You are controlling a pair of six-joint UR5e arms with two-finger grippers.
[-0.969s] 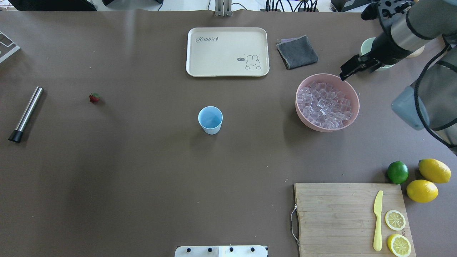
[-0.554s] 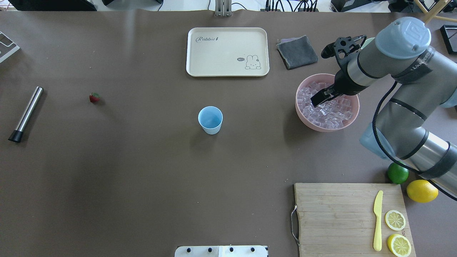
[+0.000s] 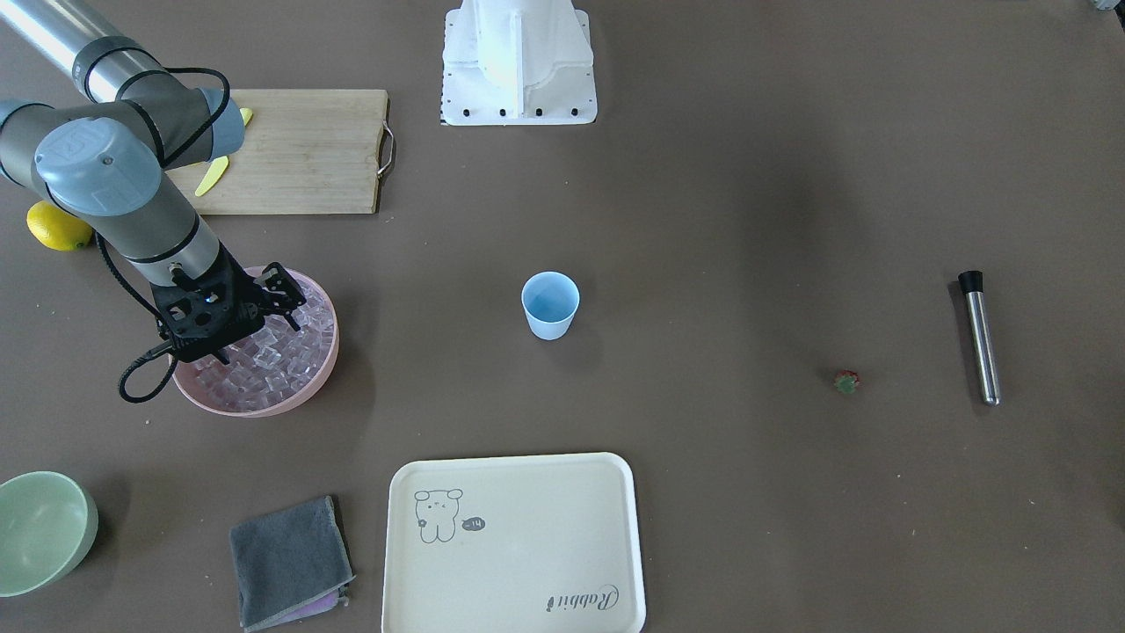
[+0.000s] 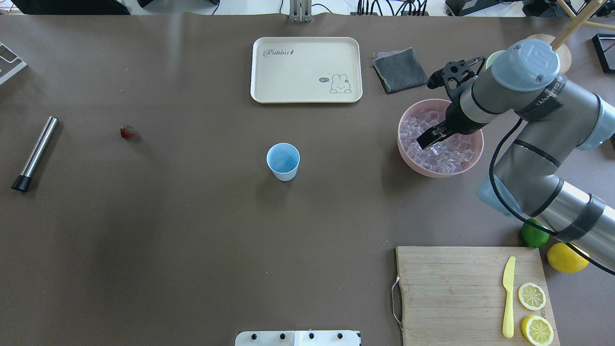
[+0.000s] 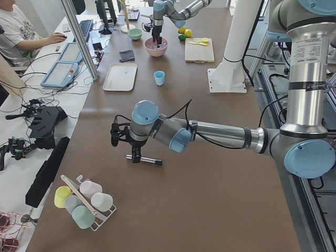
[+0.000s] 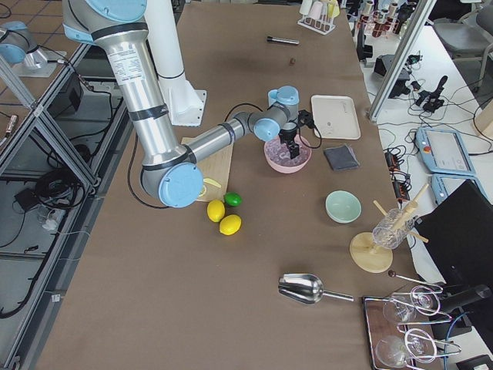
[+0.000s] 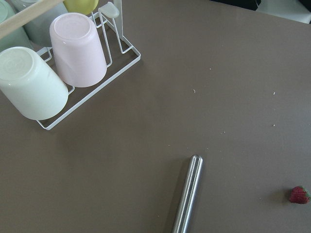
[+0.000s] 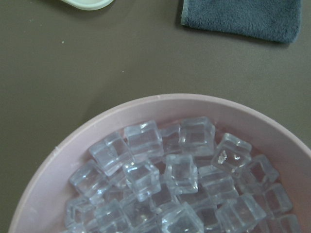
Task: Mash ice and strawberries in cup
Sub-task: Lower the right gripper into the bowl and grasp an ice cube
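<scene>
right tool over ice in pink bowl; jaw gap unreadable. right wrist view separates ice pieces.

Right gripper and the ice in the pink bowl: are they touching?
Cannot tell. Overhead, the right gripper overlaps the ice; no view shows contact or a gap.

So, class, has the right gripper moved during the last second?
Yes. The right gripper went down toward the ice in the pink bowl.
</scene>
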